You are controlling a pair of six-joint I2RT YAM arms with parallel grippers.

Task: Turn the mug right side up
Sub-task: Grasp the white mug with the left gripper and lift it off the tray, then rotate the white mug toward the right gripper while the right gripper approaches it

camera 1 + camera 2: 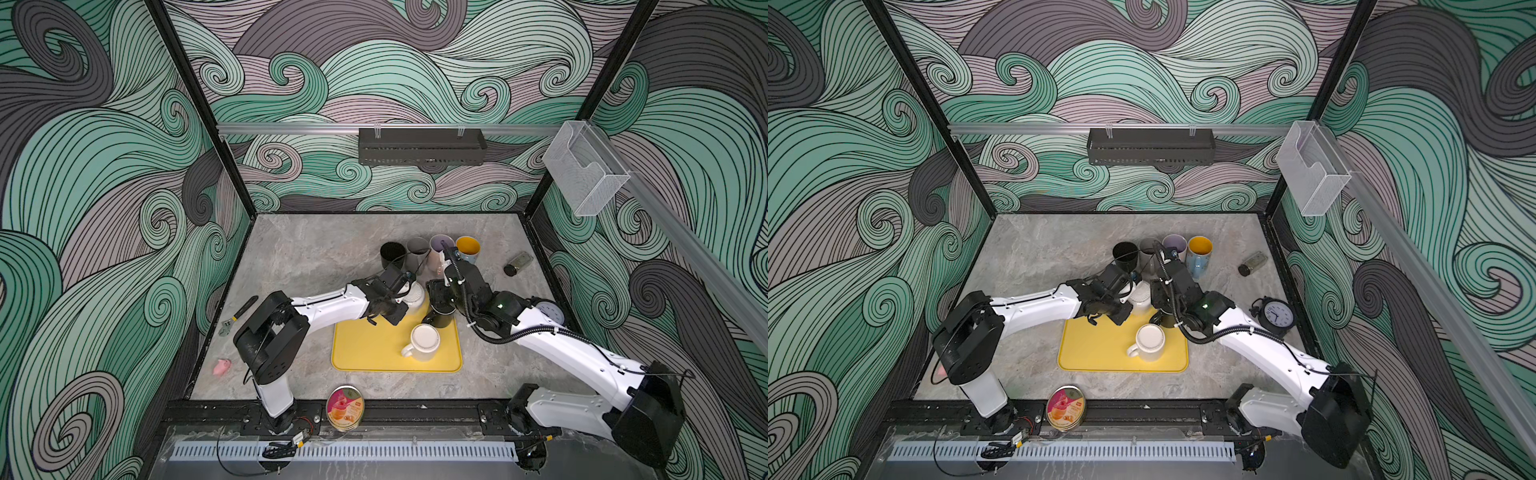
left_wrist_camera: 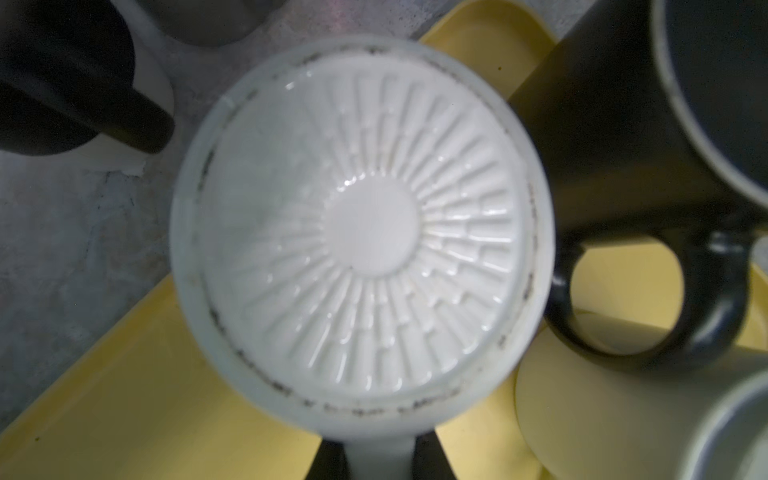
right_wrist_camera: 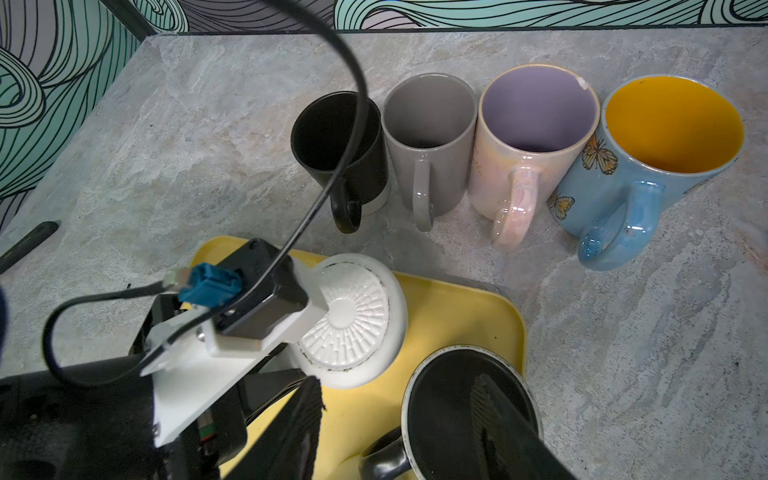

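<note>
Row: four mugs [image 3: 430, 137]; tray [image 1: 374, 353]: three; left pincer [image 2: 380, 457] clamps white mug [image 2: 365, 232]

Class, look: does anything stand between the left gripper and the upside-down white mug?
Nothing visible does: the left gripper is shut on the white mug at its handle. A black mug stands close beside it on the yellow tray and may crowd the flip.

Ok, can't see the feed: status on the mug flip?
Left gripper shut on handle of white mug. Mug base-up at back edge of yellow tray. Right gripper open, fingers above black mug close alongside.
</note>
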